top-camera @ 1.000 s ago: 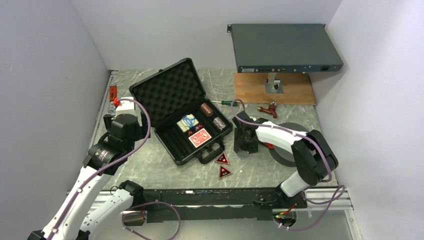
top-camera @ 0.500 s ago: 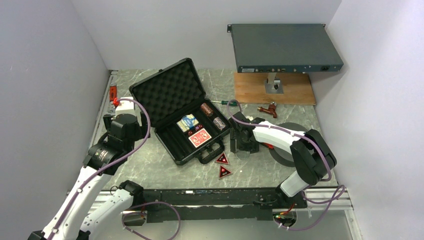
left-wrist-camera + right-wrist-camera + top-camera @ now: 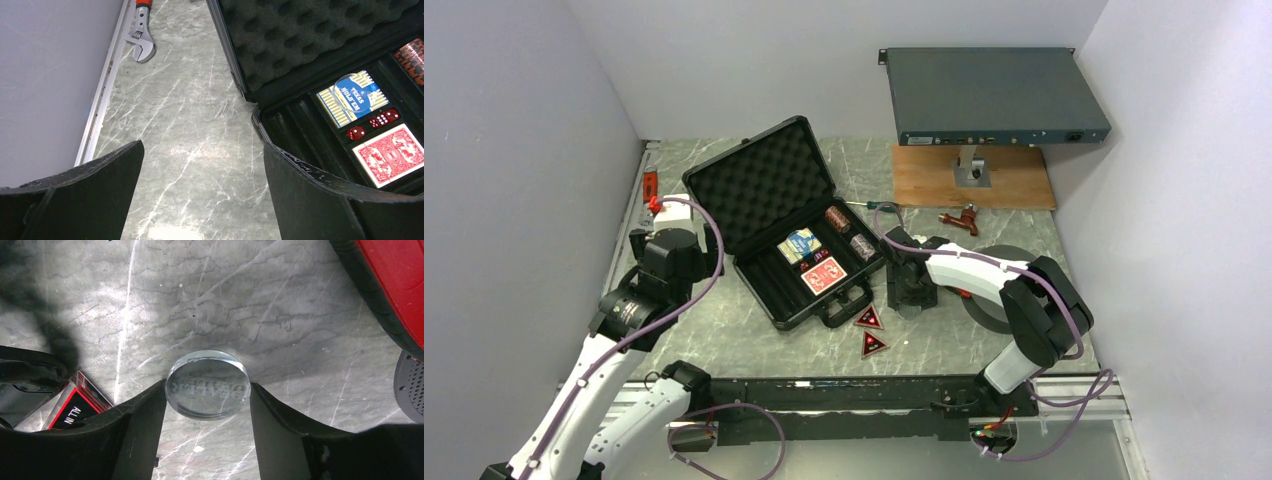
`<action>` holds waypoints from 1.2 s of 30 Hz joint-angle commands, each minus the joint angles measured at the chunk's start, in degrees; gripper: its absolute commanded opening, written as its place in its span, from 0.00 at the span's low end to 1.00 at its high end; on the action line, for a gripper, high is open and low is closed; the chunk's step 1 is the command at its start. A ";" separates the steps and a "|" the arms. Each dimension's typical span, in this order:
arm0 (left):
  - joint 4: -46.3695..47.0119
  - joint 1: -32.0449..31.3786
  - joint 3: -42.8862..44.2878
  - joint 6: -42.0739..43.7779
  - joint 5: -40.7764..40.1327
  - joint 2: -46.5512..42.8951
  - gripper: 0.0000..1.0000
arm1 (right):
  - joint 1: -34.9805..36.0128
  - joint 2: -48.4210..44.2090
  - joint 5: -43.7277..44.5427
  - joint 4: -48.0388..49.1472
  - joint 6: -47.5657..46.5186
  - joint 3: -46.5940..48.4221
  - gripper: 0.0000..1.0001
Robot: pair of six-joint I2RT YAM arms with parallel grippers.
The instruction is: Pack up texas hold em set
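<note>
Top external, case: the black briefcase [image 3: 759,195] lay open on the table [image 3: 724,330] between the two arms, its foam-lined lid thrown back.
Top external, contents: a blue deck [image 3: 799,243], a red deck [image 3: 825,275] and two chip rolls [image 3: 837,218] sat in the tray.
Top external, hazard: two triangular tokens [image 3: 869,319] lay outside the case, just in front of its handle. Shutting the lid now would, in my judgement, leave them unpacked.
Top external, tool: the right gripper [image 3: 911,293] was down at the table just right of the case, near those tokens.
Left wrist, hazard: none evident. An adjustable wrench [image 3: 141,42] lay by the wall rail, well apart from the fingers.
Left wrist, tool: the left gripper [image 3: 202,165] stood with jaws spread wide over bare table left of the case, holding and touching nothing.
Left wrist, detail: red dice [image 3: 382,119] lay between the two decks.
Right wrist, hazard one: the clear dealer button [image 3: 207,385] looked thin and smooth-edged. Held only by its rim, it could squirt out or tip on the lift.
Right wrist, hazard two: an "ALL IN" token [image 3: 75,407] lay just outside one finger, and a sideways drag could shove it.
Right wrist, tool: the jaws had drawn in to the button's width, a pad apparently against its rim on either side. The button itself lay flat on the table.
</note>
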 commanded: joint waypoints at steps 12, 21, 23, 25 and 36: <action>1.00 0.41 0.84 -0.03 0.32 -0.76 0.95 | 0.76 -1.68 0.69 -0.04 -1.05 1.96 0.36; 0.77 0.41 0.99 -0.26 0.11 -0.82 0.96 | 0.73 -3.89 0.50 -1.25 -7.31 8.34 0.03; 0.49 0.41 1.10 -0.46 -0.10 -0.91 0.95 | 0.74 -4.30 0.08 -1.21 -8.41 9.58 0.00; 0.67 0.41 0.95 -0.39 -0.13 -1.24 0.96 | 0.76 -4.65 -0.62 -0.91 -9.80 10.79 0.00; 0.96 0.41 0.93 -0.22 0.29 -1.59 0.96 | 0.76 -7.76 -3.75 1.38 -15.23 16.96 0.00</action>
